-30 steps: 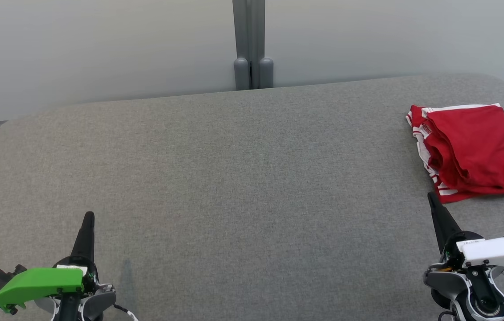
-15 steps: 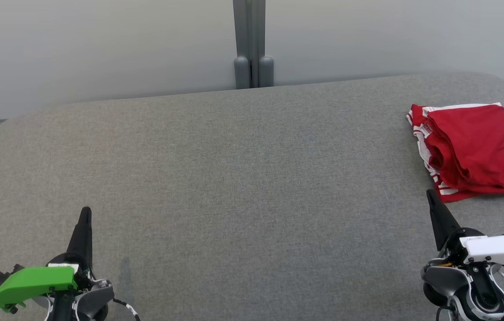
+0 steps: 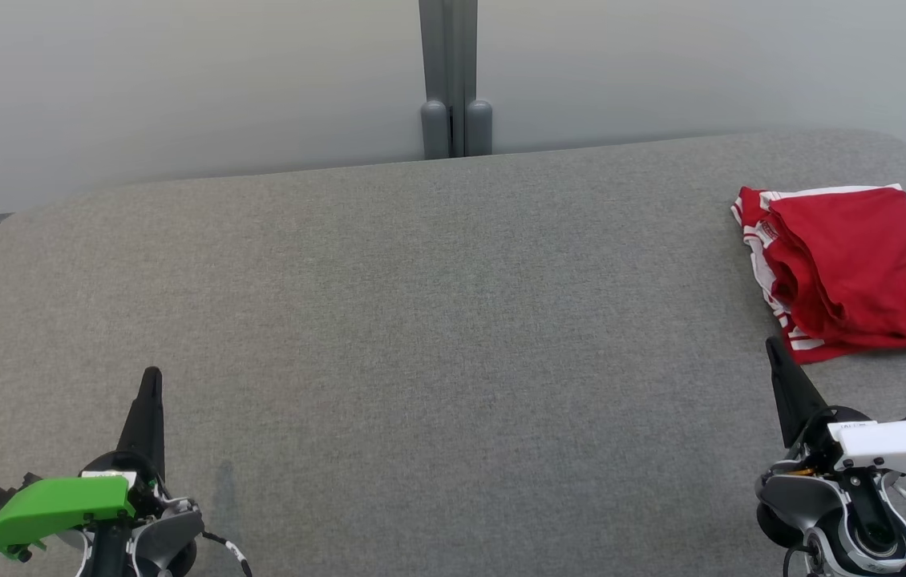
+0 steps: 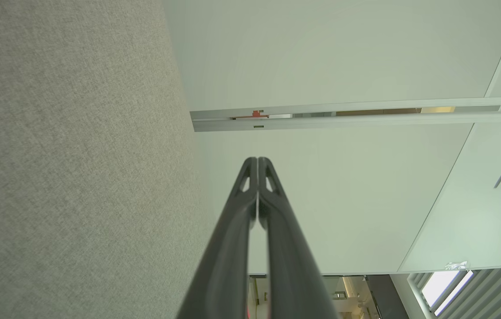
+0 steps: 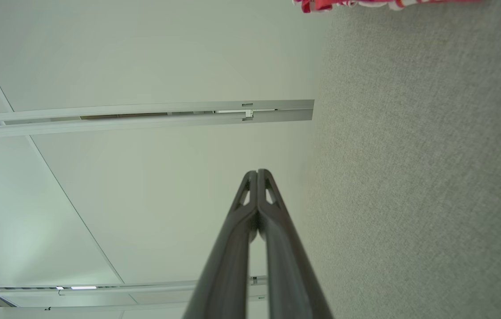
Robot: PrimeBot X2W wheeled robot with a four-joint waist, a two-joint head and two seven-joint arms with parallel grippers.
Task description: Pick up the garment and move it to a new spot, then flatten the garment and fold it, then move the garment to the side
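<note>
The garment (image 3: 854, 272), a red jersey with white trim and dark lettering, lies folded on the grey table (image 3: 437, 320) at the far right edge. A strip of the garment (image 5: 365, 4) also shows at the top of the right wrist view. My right gripper (image 3: 774, 346) is shut and empty, its tip just short of the garment's near-left corner. At the lower left, my left gripper (image 3: 151, 375) is shut with nothing in it, far from the garment. In the wrist views both pairs of fingertips meet: left gripper (image 4: 258, 160), right gripper (image 5: 257, 172).
A pale partition wall with a grey vertical post (image 3: 456, 80) runs behind the table's far edge. The table's rounded corners drop off at the far left and far right.
Both grippers have crept slightly farther up the head view and the left one drifted a little left. The garment has not moved.
</note>
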